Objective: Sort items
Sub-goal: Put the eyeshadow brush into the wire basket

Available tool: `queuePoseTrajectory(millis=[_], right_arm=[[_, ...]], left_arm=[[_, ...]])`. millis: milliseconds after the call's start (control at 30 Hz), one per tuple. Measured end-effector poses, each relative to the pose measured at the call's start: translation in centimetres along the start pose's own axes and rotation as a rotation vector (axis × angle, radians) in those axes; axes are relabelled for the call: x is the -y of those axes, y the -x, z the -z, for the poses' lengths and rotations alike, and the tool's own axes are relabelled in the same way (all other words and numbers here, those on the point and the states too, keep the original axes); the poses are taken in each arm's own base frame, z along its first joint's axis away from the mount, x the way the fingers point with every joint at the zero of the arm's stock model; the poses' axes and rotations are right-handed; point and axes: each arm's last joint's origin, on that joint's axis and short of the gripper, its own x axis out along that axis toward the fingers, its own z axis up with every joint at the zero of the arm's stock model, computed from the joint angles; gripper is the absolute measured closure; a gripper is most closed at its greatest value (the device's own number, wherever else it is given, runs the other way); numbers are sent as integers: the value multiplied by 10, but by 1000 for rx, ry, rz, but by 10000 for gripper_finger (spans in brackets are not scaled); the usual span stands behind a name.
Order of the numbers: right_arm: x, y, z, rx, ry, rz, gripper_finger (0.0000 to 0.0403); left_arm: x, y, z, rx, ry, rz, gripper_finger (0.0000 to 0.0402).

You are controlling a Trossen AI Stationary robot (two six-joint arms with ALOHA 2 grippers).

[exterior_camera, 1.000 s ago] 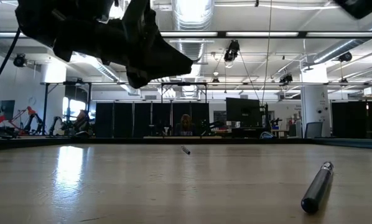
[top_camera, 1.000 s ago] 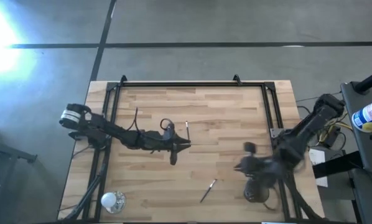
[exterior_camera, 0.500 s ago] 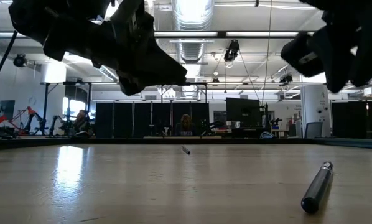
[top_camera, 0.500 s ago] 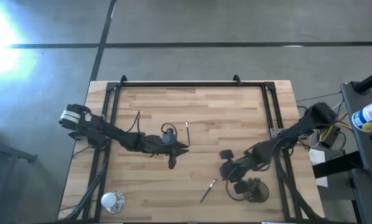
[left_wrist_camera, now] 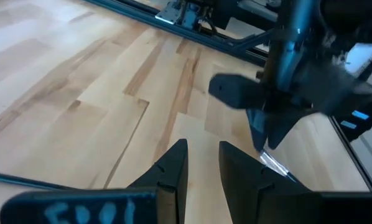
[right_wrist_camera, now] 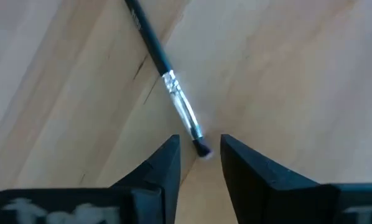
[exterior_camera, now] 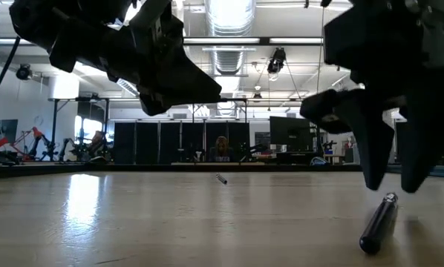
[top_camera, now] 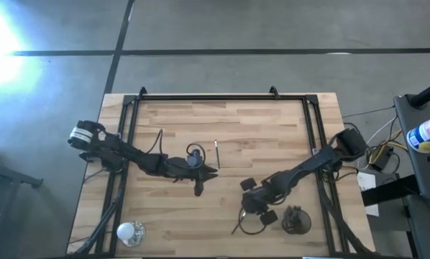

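We are at the pick-up step: our right gripper [right_wrist_camera: 198,163], fingers parted, hangs over the brush [right_wrist_camera: 164,78] near the table's front edge (nothing held); next, descend and close.

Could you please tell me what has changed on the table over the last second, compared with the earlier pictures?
The right gripper swung from beside the dark cup leftward across the table, and now hangs with open fingers over the head end of the near brush. It has not taken hold yet. The left gripper kept its place mid-table, empty. Both brushes, the far one included, the dark cup and the silver cup lie unmoved.
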Motion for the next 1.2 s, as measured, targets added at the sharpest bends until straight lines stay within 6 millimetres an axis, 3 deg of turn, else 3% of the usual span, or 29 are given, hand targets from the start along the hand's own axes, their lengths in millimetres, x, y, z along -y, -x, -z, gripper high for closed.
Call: queuePoseTrajectory(millis=[167, 400, 467, 667, 900, 1200], right_arm=[[1, -10, 3, -39, 8, -10, 323], [1, -6, 3, -56, 54, -6, 390], [1, 0, 3, -91, 64, 12, 393], [2, 35, -22, -96, 128, 170, 394], [5, 74, -60, -42, 229, 327, 395], [13, 95, -78, -17, 302, 442, 395]], left_arm=[[0, 0, 0, 0, 54, -16, 319], [2, 0, 5, -101, 241, 90, 319], [5, 1, 7, -135, 299, 125, 318], [16, 0, 8, -239, 383, 162, 291], [32, -6, -11, -301, 359, 194, 257], [36, -7, -15, -331, 389, 247, 254]])
